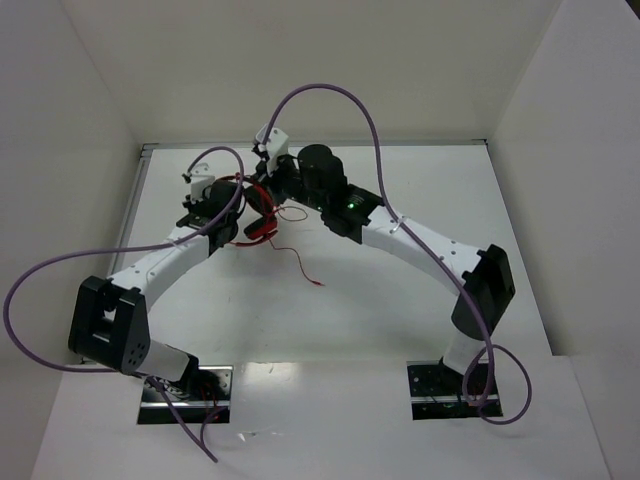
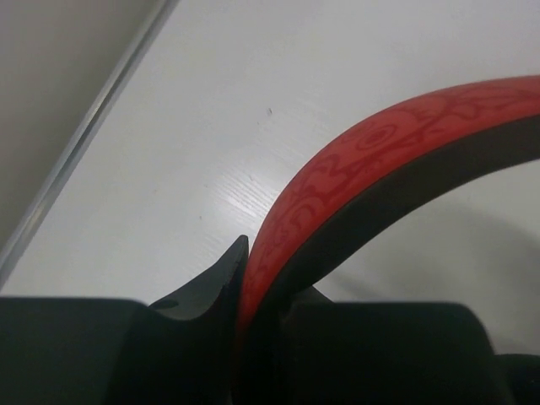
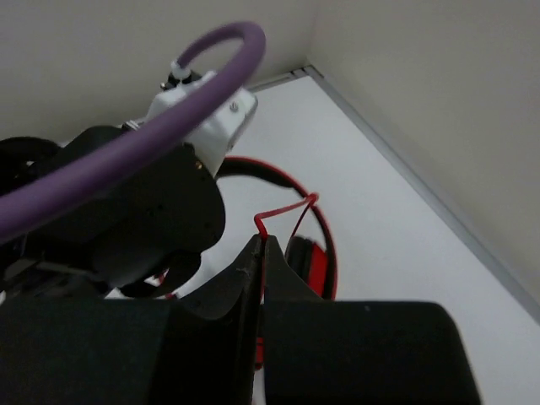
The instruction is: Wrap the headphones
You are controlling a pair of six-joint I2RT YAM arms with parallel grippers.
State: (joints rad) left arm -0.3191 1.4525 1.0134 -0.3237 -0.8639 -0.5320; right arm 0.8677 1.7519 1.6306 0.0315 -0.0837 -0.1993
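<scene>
The red headphones [image 1: 256, 212] are at the back middle of the table, between the two wrists. My left gripper [image 2: 257, 291] is shut on the black-red headband [image 2: 371, 160], which arcs up to the right in the left wrist view. My right gripper [image 3: 262, 257] is shut on the thin red cable [image 3: 283, 209], which runs from the jaws up to the headband [image 3: 325, 221]; an ear cup [image 3: 305, 266] shows behind the fingers. In the top view, loose cable [image 1: 300, 265] trails toward the front on the table. Both grippers can be seen there.
Thick purple robot cables [image 1: 360, 110] loop above both arms. White walls enclose the table [image 1: 400, 300] on the left, back and right. The table's metal edge strip [image 2: 84, 143] runs along the left side. The left arm's wrist [image 3: 126, 211] is close in front of my right gripper.
</scene>
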